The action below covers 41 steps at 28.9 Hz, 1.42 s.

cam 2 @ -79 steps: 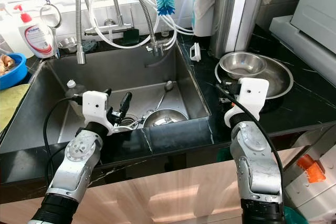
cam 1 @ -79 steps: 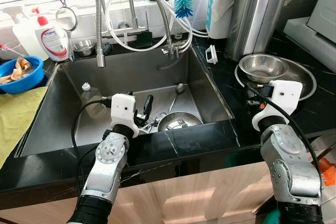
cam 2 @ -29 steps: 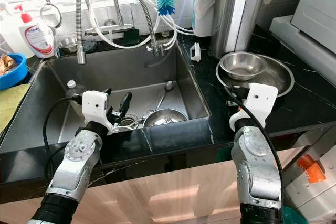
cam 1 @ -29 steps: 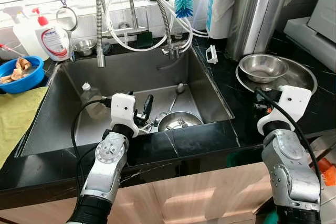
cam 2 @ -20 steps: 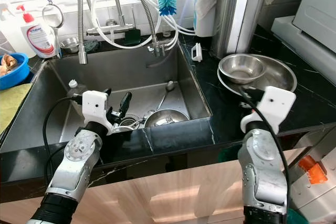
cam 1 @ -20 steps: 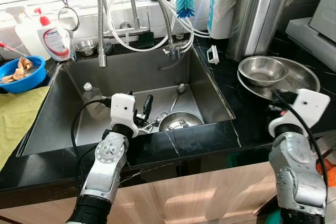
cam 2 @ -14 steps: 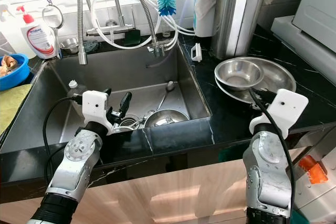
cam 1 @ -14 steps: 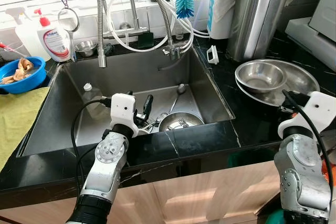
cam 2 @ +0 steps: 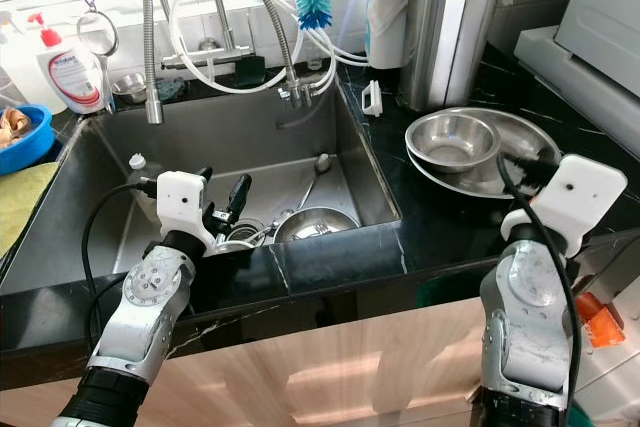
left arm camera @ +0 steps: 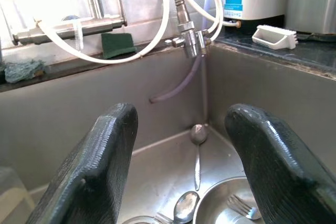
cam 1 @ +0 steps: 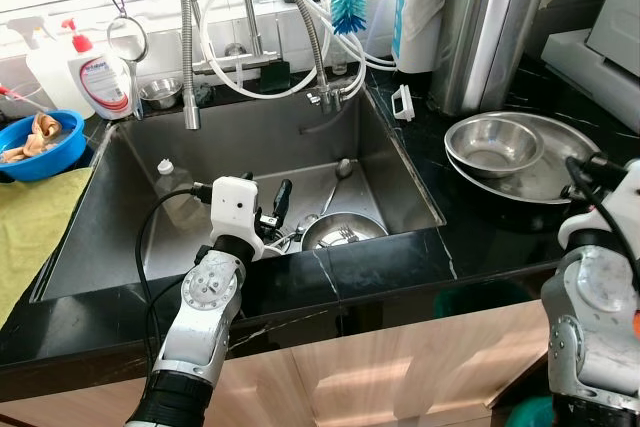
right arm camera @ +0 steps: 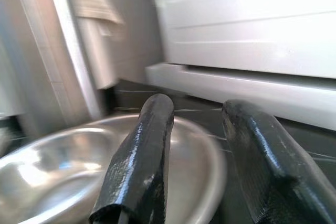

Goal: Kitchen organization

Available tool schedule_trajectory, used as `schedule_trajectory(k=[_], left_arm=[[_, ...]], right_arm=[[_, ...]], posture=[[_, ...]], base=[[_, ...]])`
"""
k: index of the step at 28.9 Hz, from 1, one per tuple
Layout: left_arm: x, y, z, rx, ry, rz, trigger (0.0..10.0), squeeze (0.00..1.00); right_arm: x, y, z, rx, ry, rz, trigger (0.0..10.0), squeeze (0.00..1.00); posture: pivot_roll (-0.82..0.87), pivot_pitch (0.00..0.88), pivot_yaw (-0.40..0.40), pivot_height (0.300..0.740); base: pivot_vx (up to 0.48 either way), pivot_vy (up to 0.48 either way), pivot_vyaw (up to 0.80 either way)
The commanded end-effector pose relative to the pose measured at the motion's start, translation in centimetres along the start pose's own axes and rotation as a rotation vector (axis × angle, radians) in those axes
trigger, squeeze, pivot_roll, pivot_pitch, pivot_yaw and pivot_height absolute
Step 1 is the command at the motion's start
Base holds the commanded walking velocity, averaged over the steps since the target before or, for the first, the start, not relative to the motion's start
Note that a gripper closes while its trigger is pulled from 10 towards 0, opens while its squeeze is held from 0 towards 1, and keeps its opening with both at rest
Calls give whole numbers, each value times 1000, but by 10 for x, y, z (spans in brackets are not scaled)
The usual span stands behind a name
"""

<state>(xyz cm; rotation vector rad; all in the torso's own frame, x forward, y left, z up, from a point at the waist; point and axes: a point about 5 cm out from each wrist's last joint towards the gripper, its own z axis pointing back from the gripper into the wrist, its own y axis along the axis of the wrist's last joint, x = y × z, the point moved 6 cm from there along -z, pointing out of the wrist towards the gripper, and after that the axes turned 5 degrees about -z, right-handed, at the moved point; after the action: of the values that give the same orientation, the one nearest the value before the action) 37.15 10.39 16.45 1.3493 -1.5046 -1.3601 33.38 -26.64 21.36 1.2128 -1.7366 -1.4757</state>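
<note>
I am holding the left gripper [left arm camera: 181,169] over the near edge of the sink [cam 1: 250,137], its fingers [left arm camera: 94,166] spread apart with nothing between them. Just beyond and below those fingertips, a steel bowl [cam 1: 343,230] with a fork in it is lying on the sink floor, a spoon [left arm camera: 198,140] resting just past it. I am hovering the right gripper [right arm camera: 197,161] at the counter's right side, fingers parted and empty. Directly ahead of it, the wide steel basin [cam 2: 480,152] is sitting with a smaller bowl [cam 2: 453,139] nested inside.
</note>
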Motion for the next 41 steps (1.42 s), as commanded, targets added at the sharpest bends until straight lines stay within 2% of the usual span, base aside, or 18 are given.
schedule_trajectory(k=[1, 2, 7, 11, 15, 29, 41], left_arm=[[-5, 1, -1, 2, 10, -24, 10000, 0], [-5, 1, -1, 2, 9, -24, 10000, 0], [-5, 1, 0, 0, 10, -25, 10000, 0], [-6, 1, 0, 0, 13, -27, 10000, 0], [-5, 0, 0, -1, 13, -26, 10000, 0], [-6, -1, 1, -4, 14, -24, 10000, 0], [-6, -1, 1, -4, 14, -24, 10000, 0]], right_arm=[[-24, 9, 2, 30, 96, -42, 10000, 0], [-39, 6, 5, 11, 168, -72, 10000, 0], [-61, -10, 13, -66, 279, -112, 10000, 0], [-68, -13, 16, -85, 306, -124, 10000, 0], [-76, -30, 22, -178, 355, -125, 10000, 0], [-79, -41, 29, -231, 377, -115, 10000, 0], [-68, -48, 31, -251, 314, -100, 10000, 0]], posture=[[-110, 0, 102, 740], [-109, 0, 102, 740], [-105, 0, 98, 740], [-106, 0, 97, 740], [-107, 0, 97, 740], [-107, 0, 96, 740], [-106, 0, 96, 740]], base=[[0, 0, 0], [0, 0, 0], [0, 0, 0], [0, 0, 0], [0, 0, 0], [0, 0, 0], [0, 0, 0]])
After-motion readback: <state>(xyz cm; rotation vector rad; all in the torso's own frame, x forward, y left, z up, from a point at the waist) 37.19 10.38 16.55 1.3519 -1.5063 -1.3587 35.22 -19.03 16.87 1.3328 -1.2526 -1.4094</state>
